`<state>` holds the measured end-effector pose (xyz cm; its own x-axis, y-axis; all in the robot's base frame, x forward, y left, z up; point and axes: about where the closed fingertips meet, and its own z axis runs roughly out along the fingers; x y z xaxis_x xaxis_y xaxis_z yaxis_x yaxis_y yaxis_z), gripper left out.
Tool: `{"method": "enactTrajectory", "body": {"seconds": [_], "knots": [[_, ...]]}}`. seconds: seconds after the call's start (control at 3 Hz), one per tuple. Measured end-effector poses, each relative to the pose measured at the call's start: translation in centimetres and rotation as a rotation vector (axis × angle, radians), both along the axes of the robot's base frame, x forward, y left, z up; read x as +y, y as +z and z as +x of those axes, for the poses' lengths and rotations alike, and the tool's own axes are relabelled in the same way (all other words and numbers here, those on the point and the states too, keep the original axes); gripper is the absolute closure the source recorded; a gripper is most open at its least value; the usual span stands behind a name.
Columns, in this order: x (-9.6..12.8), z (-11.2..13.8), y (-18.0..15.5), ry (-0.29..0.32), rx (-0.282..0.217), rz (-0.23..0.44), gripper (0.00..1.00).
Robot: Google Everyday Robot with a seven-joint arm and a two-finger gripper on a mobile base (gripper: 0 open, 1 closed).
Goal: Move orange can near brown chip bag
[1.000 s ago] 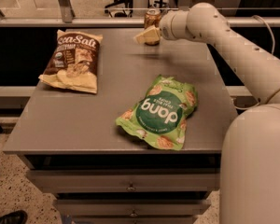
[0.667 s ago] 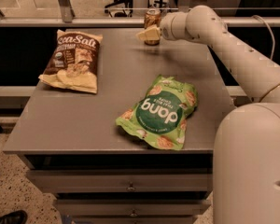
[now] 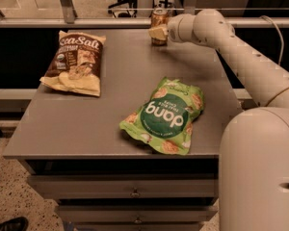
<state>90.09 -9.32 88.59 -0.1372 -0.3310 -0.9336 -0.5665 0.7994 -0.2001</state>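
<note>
The orange can [image 3: 159, 17] stands upright at the far edge of the grey table [image 3: 111, 124], right of centre. My gripper [image 3: 158, 32] reaches in from the right and sits right at the can's lower half, covering part of it. The can's silver top still shows above the gripper. The brown chip bag [image 3: 77, 61], with white "Sea Salt" lettering, lies flat at the table's far left, well apart from the can.
A green "dang" bag [image 3: 167, 115] lies near the table's front right. My arm [image 3: 241, 57] crosses the table's right side. A rail and glass panel [image 3: 86, 22] run behind the far edge. Drawers sit below the front edge.
My gripper has shifted slightly to the right, closer onto the can's base. The can has shifted slightly to the right; both bags have not moved.
</note>
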Motion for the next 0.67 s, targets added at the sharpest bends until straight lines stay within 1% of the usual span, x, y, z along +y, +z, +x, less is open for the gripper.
{"method": "enactTrajectory", "body": {"seconds": [0.33,0.67], "knots": [[0.0,-0.5,0.8,0.022,-0.027,0.001,0.93],[1.8,-2.5,2.3,0.087,-0.041,0.012,1.0]]}}
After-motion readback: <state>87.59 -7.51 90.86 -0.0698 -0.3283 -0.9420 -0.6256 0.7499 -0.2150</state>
